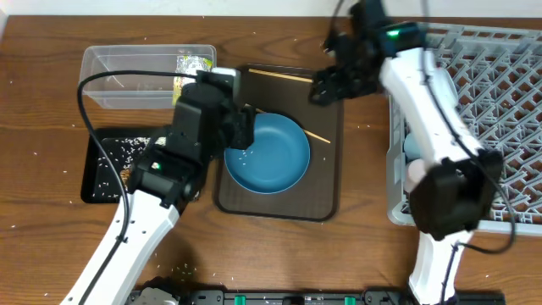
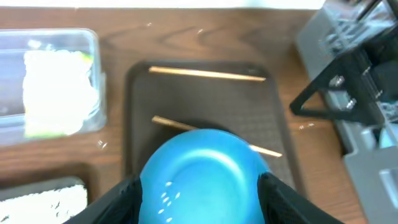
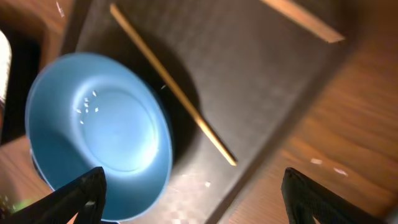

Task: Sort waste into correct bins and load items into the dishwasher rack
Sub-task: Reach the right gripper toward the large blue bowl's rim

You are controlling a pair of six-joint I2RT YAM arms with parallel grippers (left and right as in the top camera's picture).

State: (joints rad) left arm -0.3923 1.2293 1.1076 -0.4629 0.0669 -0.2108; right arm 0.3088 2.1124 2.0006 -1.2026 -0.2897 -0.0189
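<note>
A large blue bowl (image 1: 271, 157) (image 3: 99, 124) sits upright on the brown serving tray (image 1: 326, 186), with a few rice grains inside. My left gripper (image 1: 246, 127) (image 2: 200, 183) hovers over the bowl's left rim, open, its fingers spread to either side of the bowl in the left wrist view. One chopstick (image 1: 275, 76) (image 2: 205, 73) lies along the tray's far edge. A second chopstick (image 2: 174, 123) (image 3: 174, 93) pokes out from under the bowl. My right gripper (image 1: 326, 85) (image 3: 194, 180) hangs open and empty above the tray's far right corner.
The clear tub (image 1: 127, 63) at the back left holds a white and yellow-green wrapper (image 1: 193, 63). The black tray (image 1: 97, 182) beside it carries loose rice (image 1: 123, 151). The grey rack (image 1: 500, 93) on the right holds a light blue cup (image 1: 412, 146) and a pinkish cup (image 1: 415, 175).
</note>
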